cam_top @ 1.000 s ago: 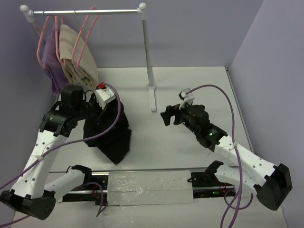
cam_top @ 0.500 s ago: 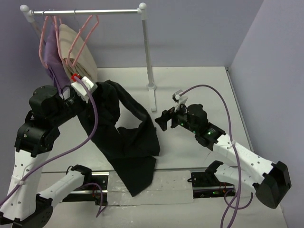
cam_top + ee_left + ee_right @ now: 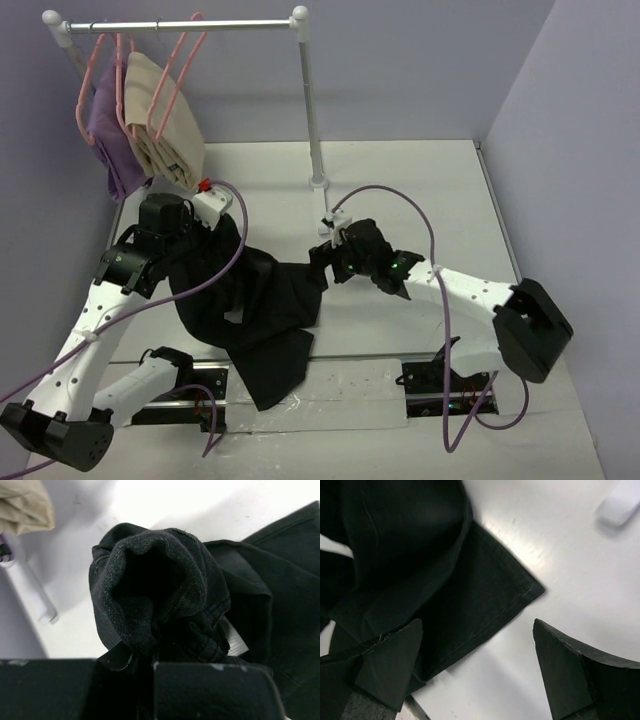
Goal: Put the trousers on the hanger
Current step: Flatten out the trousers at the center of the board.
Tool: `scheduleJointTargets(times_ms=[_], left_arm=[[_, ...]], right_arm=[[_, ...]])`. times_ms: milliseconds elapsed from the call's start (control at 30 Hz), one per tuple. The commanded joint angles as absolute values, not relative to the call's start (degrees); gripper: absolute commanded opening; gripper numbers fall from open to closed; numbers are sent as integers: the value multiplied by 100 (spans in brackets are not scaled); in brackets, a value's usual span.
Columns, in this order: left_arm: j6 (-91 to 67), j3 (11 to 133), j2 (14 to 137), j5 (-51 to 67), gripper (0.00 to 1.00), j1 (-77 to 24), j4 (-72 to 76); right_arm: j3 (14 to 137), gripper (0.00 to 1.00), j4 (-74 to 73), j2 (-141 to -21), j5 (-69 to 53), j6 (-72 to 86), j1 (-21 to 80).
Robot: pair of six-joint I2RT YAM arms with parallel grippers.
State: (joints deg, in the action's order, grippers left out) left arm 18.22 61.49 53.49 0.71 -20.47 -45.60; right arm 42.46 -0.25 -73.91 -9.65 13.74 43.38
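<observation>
Your left gripper point(image 3: 152, 662) has its fingers pinched together on a bunched fold of the long black fabric trousers point(image 3: 260, 310). It holds that end raised at the left, so the rest of the cloth drapes down and trails across the white table point(image 3: 400, 190) towards the near edge. One leg runs out to the right, and its hem point(image 3: 510, 600) lies flat on the table. That is probably why your right gripper point(image 3: 477, 665) hovers right over it. Its fingers point(image 3: 390, 660) are spread wide, one above the cloth and the other above bare table beyond the hem, and nothing is gripped yet. A hold at each end would let you stretch the trousers out before lifting them. The thin pink wire hanger point(image 3: 172, 85) hangs near the middle of the silver rail point(image 3: 180, 24), well apart from the trousers. It hangs just in front of a folded beige garment point(image 3: 150, 140), with a purple garment point(image 3: 110, 150) beyond. Nothing is draped over it yet.
</observation>
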Motion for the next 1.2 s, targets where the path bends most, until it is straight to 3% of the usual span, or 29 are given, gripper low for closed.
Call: scheduleJointTargets(times_ms=[0, 300, 367, 400, 567, 600, 767, 900, 1000, 1100, 1133, 1167], left_arm=[[1828, 6205, 5116, -553, 0, -2048, -3858], [1872, 6047, 4861, -1133, 2, -2048, -3911], [1872, 6029, 4782, -1291, 2, -2048, -3929], [1889, 6029, 4746, -1327, 2, -2048, -3964], [1969, 5959, 4474, -1704, 8, -2048, -4113], [2038, 5933, 4448, -1905, 9, -2039, -4131], [2224, 5713, 4280, -2162, 19, -2039, -4201], [2250, 5722, 4429, -1566, 26, -2039, -4280], [2442, 5704, 4701, -556, 34, -2048, -4333], [2706, 5791, 5053, 577, 58, -2065, -4551], [2777, 5827, 5184, 885, 71, -2083, -4622], [2847, 5871, 5238, 1418, 99, -2109, -4684]], right_arm=[[4395, 98, -132, -7874, -1239, 1582, 4639], [4579, 98, -35, -8920, -985, 1863, 5344], [4640, 89, -35, -9148, -600, 1986, 5353], [4728, 68, -140, -9402, -371, 2056, 5353], [5353, 7, -975, -9976, 448, 2285, 5335], [5318, 0, -967, -9854, 596, 2320, 5326], [4747, 0, -914, -8862, 949, 2417, 4967], [4316, 0, -1115, -7414, 1028, 2320, 4055], [4192, 0, -1475, -6421, 1343, 2241, 3745], [4332, 0, -1871, -5698, 1713, 2101, 3473], [4368, 0, -1916, -5574, 1749, 1996, 3272], [4394, 0, -1951, -5485, 1714, 1934, 3148]])
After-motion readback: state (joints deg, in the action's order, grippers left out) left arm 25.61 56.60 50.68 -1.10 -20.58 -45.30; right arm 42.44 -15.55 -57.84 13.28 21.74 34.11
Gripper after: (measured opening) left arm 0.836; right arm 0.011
